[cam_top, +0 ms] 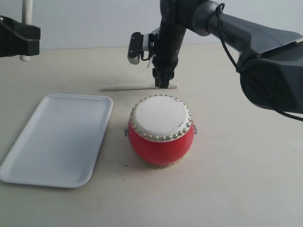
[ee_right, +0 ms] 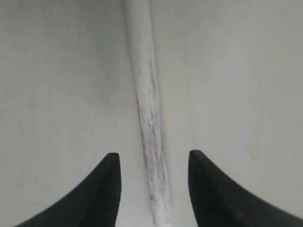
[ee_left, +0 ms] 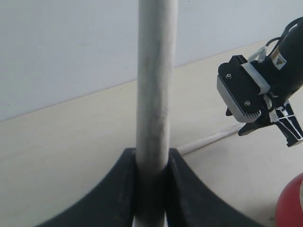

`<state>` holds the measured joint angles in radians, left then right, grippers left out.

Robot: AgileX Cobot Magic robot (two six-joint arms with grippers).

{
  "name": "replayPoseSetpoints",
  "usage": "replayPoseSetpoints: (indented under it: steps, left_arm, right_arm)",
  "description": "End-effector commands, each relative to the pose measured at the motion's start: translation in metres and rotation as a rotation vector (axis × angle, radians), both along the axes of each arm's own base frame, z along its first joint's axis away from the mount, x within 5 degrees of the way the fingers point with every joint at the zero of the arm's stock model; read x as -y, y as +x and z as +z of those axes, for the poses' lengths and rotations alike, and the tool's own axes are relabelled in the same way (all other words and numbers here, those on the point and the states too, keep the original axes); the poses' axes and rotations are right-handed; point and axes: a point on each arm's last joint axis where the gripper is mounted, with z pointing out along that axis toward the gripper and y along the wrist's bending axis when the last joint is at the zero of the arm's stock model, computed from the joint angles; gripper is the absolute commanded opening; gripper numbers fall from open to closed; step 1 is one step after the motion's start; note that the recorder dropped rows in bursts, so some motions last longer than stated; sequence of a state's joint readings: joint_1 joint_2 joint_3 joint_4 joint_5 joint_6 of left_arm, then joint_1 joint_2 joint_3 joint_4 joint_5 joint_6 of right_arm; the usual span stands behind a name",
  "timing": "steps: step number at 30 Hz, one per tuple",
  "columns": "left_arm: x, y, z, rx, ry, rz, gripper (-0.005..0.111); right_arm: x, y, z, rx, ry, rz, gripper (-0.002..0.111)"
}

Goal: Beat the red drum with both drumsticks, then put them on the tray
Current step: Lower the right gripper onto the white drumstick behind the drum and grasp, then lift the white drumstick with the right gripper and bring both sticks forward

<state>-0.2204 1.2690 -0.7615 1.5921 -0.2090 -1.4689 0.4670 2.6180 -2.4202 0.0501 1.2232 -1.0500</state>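
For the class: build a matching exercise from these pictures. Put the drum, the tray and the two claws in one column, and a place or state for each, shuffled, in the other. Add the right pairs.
Column A
1. red drum
2. tray
3. left claw
4. right claw

Column B
a. open, astride the lying drumstick
b. white and flat, at the left of the exterior view
c. shut on the upright drumstick
d. stands at the middle of the exterior view, skin upward

Pairs: 1-d, 2-b, 3-c, 4-a
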Motion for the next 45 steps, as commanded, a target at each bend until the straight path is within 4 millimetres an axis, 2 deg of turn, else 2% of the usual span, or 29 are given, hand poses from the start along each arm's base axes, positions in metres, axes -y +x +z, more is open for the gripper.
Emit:
replayPoseSetpoints:
  steps: [1,8,17,19,22,26,31,36,41,45]
  left_arm:
    - [-0.001,0.001,0.002,0.006,0.000,0.009,0.000]
    - [-0.001,0.001,0.002,0.006,0.000,0.009,0.000]
    - [-0.001,0.001,0.002,0.006,0.000,0.009,0.000]
    - [-0.001,0.001,0.002,0.006,0.000,0.009,0.000]
    - [-0.001,0.001,0.002,0.006,0.000,0.009,0.000]
    - [-0.001,0.001,0.002,0.006,0.000,0.009,0.000]
    - [-0.001,0.001,0.002,0.006,0.000,0.009,0.000]
    - [-0.001,0.001,0.002,0.006,0.000,0.009,0.000]
    - [-0.001,0.001,0.002,0.006,0.000,0.009,0.000]
    - [-0.001,0.001,0.002,0.006,0.000,0.009,0.000]
  right_arm:
    - [-0.002,0.000,-0.005,-0.002,-0.005,-0.001,0.043]
    - [0.000,0.001,-0.030,-0.030,-0.050,0.007,0.043]
    - [0.006,0.003,-0.044,-0.051,-0.066,0.020,0.042]
    - [0.006,0.003,-0.044,-0.050,-0.067,0.027,0.038]
    - [0.006,0.003,-0.044,-0.048,-0.070,0.045,0.025]
    - [0.006,0.003,-0.044,-0.046,-0.073,0.051,0.000]
    - [0.006,0.004,-0.044,-0.039,-0.070,0.051,0.000]
    - [0.005,0.006,-0.028,-0.001,-0.050,0.041,0.000]
    - [0.005,0.006,-0.005,0.034,-0.031,0.029,0.000]
    - [0.005,0.005,0.002,0.045,-0.023,0.021,0.000]
